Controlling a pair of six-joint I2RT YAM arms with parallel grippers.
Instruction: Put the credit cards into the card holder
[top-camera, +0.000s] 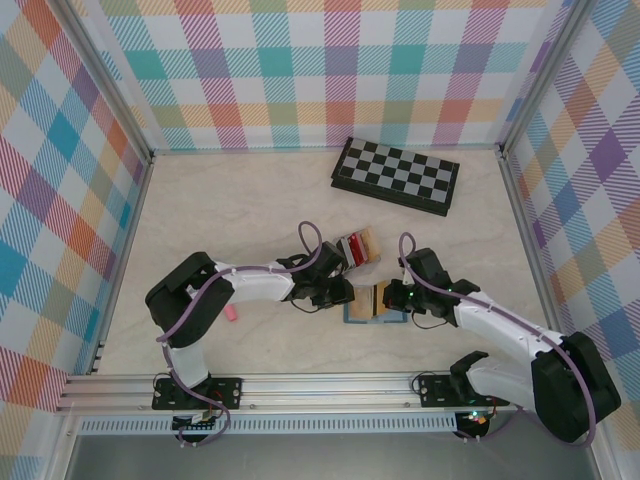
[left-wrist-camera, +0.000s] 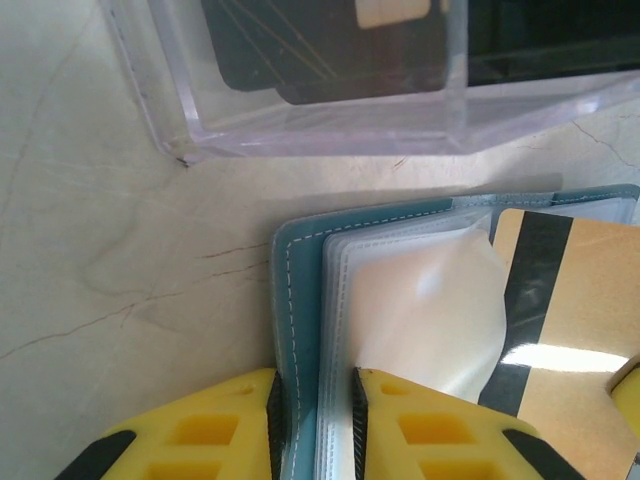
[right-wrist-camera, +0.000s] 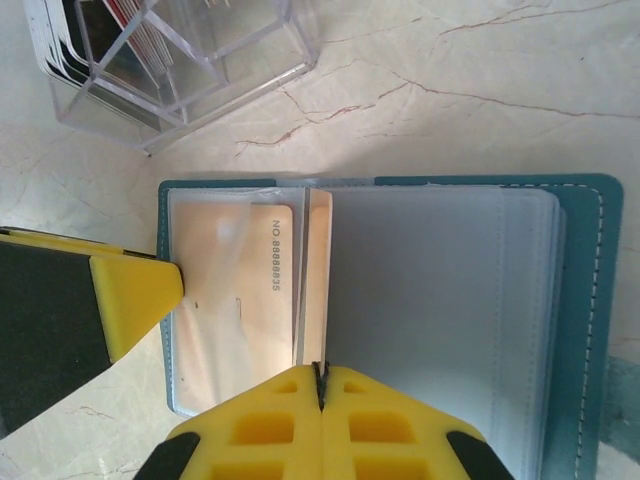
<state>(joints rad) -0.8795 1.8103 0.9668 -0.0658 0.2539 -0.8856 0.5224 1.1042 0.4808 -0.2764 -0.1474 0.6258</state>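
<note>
- Pinching the thin yellow-tan plastic credit card with a black stripe (left-wrist-camera: 590, 300) by its near end: right tool (right-wrist-camera: 320, 388), fingers pressed together, card almost edge-on above them.
- Clamping the left cover and clear sleeves of the small teal-blue folding card holder (right-wrist-camera: 585, 300): left tool (left-wrist-camera: 314, 425), closed onto that edge, pinning it open on the pale marbled bench (left-wrist-camera: 100, 220).
- Lying open straight ahead of the right tool, with fold and card's long axis both running away from it; target sleeve just left of the card, so probably a leftward tilt and a slide in (right arm nearer, card in its grip).
- Hard to tell: whether the pale tan numbered card (right-wrist-camera: 235, 290) sits fully under the film; sleeve mouth lost in glare.
- Cropped at the frame edge: clear acrylic rack (right-wrist-camera: 200, 70) and its upright cards (right-wrist-camera: 75, 50).
</note>
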